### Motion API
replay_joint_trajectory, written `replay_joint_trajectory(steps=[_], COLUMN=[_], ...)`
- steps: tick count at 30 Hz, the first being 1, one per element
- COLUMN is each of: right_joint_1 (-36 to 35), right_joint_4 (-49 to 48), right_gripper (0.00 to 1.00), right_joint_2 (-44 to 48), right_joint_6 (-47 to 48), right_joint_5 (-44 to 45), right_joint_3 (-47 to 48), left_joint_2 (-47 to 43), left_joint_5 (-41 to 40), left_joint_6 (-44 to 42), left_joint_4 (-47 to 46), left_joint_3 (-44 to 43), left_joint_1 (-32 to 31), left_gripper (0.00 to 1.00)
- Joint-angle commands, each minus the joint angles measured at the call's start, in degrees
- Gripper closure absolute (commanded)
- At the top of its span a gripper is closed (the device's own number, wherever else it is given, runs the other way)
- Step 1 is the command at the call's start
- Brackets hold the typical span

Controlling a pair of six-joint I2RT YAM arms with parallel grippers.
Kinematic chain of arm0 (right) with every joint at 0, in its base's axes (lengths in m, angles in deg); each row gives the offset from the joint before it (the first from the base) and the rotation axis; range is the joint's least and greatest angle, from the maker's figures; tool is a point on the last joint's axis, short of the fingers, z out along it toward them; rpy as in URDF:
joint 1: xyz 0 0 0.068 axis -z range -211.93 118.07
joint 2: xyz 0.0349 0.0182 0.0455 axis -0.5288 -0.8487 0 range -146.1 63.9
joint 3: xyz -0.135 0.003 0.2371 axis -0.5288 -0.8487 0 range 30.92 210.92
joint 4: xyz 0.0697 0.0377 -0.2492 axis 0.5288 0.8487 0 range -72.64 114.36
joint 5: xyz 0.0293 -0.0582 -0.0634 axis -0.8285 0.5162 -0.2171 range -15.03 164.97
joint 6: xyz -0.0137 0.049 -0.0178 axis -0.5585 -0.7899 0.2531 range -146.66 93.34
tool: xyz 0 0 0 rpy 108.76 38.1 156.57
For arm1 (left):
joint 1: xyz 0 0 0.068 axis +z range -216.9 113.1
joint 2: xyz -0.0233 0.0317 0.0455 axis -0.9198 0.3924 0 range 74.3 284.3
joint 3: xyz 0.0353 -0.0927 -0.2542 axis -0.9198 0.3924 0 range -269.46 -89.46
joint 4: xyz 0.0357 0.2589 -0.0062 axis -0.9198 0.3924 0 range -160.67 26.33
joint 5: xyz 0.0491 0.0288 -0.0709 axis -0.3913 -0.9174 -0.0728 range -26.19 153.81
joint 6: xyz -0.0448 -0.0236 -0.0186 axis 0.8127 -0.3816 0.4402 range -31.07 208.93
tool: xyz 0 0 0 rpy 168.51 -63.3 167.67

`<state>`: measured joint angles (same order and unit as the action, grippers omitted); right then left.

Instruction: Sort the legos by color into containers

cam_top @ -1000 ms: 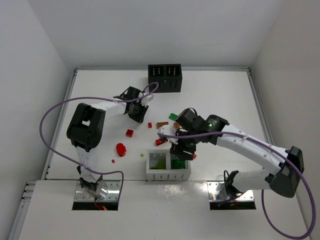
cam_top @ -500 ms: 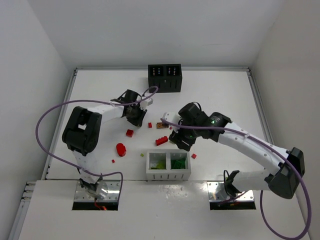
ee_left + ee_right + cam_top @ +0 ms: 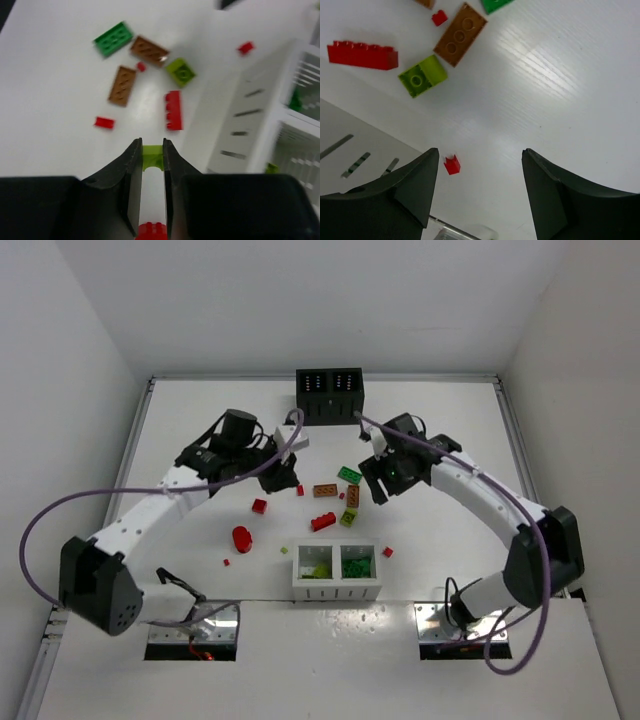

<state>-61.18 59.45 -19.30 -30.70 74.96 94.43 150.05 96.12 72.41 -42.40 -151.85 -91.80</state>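
The left end effector (image 3: 151, 146) is clamped on a lime green brick (image 3: 152, 156), pinched at the very tips and spanning the gap between them. Too little of it shows to tell its long axis. Its destination, the white box (image 3: 250, 115), lies ahead and to the right of that end effector, with its long axis running away into the wrist view. That puts one compartment behind the other, and the nearer one already shows a lime piece (image 3: 272, 167), with dark green in the one beyond. The left arm is the closer arm to that lime compartment, so the carry looks like a short swing rightward and forward, then a drop over the nearer cell. The right end effector (image 3: 480, 152) hangs with its jaws apart and empty. A tiny red brick (image 3: 452, 164) sits on the worktop below the gap, closer to one finger. A loose lime brick (image 3: 422, 75) lies farther ahead and to one side, set aslant. Beyond both arms stands the black box (image 3: 328, 395).
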Motion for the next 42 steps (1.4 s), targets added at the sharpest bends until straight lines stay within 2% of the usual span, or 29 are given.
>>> replay_joint_trajectory(steps=[1,4,10,14,21,23,26,30,33,38,42], right_joint_1=[4.5,5.7,5.7,5.7,5.7,5.7,5.7,5.1,5.1,4.6,4.6], right_joint_4=[-1.5,-2.0,-4.5,-5.9,-7.0,-7.0,-6.2,-5.6,-5.6,-6.2,-6.8], right_gripper=[0.32,0.32,0.32,0.32,0.31,0.31,0.31,0.35,0.35,0.36,0.38], right_joint_2=[-4.6,-7.9,-15.7,-18.0,-20.8,-21.3,-21.3,-21.3,-21.3,-22.4,-23.0], right_joint_6=[-4.9,-4.4,0.1,1.4,4.2,4.9,8.2,10.7,11.5,13.6,15.9], right_joint_5=[-5.9,-10.9,-12.0,-12.6,-13.9,-15.2,-16.3,-16.3,-15.8,-16.4,-17.0], right_joint_3=[6.4,11.0,18.2,20.1,20.6,20.6,20.6,19.2,17.9,17.4,16.8], left_joint_2=[-5.6,-8.9,-10.4,-8.3,-3.8,-2.4,-1.8,-1.8,-1.8,-3.8,-8.9], left_joint_5=[10.6,11.1,11.6,11.1,10.0,10.0,9.4,8.9,8.4,7.0,4.7], left_joint_6=[-6.3,-6.9,-10.3,-12.6,-16.7,-17.5,-18.1,-18.6,-18.6,-16.0,-7.5], left_joint_4=[7.8,11.9,18.0,22.6,27.3,27.8,27.3,26.8,26.2,22.5,12.6], left_joint_3=[1.1,1.7,0.6,-0.5,-5.0,-5.5,-5.5,-5.5,-5.5,-5.5,-4.1], left_joint_1=[-3.6,-7.8,-14.4,-19.3,-23.0,-23.0,-23.0,-23.0,-23.0,-23.0,-15.3], left_gripper=[0.98,0.98,0.98,0.98,0.94,0.90,0.74,0.62,0.46,0.44,0.45])
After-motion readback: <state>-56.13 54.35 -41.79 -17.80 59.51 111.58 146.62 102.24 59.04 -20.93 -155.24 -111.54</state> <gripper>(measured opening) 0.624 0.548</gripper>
